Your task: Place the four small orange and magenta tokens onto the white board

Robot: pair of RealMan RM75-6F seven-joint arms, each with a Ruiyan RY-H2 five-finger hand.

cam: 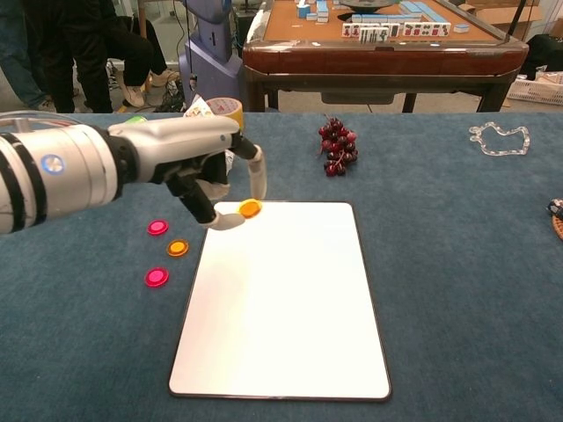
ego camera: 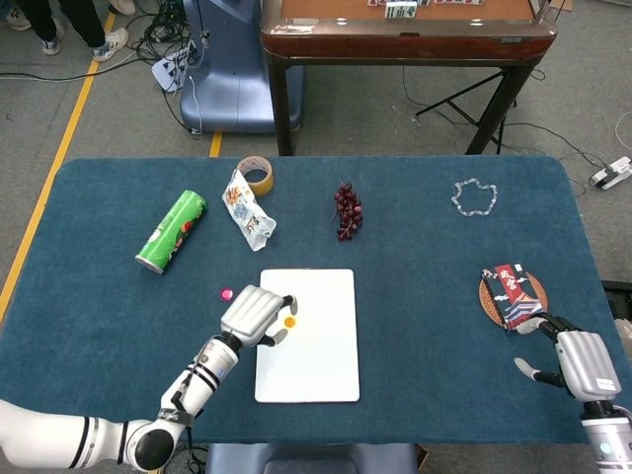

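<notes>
The left hand [cam: 207, 180] pinches one orange token [cam: 251, 208] between its thumb and a fingertip. It holds the token well above the left half of the white board [cam: 281, 308]. None of the tokens lies on the board yet.

Three tokens wait on the blue bench [cam: 457, 264], to the left of the board. One magenta token [cam: 157, 228] is furthest back. An orange token [cam: 178, 248] sits in the middle. Another magenta token [cam: 157, 278] is nearest the front.

To do this step well, I think the hand should go down low first, so the token does not drop and roll away. It should keep the token in from the edge (right now it is well in from the corner). Then the fingers should open slowly and the hand should lift straight up. It helps to leave room on the board for the other three.

The right hand [ego camera: 578, 357] rests far away at the right side of the bench, holding nothing, with its fingers a little apart.

Now the writing. The green can [ego camera: 171, 231] has a picture on it, but I cannot read the words. The snack bag [ego camera: 247, 209] has small print that is too tiny to read. The red and black packet [ego camera: 513, 292] shows big white signs, but they are too blurry to tell.
</notes>
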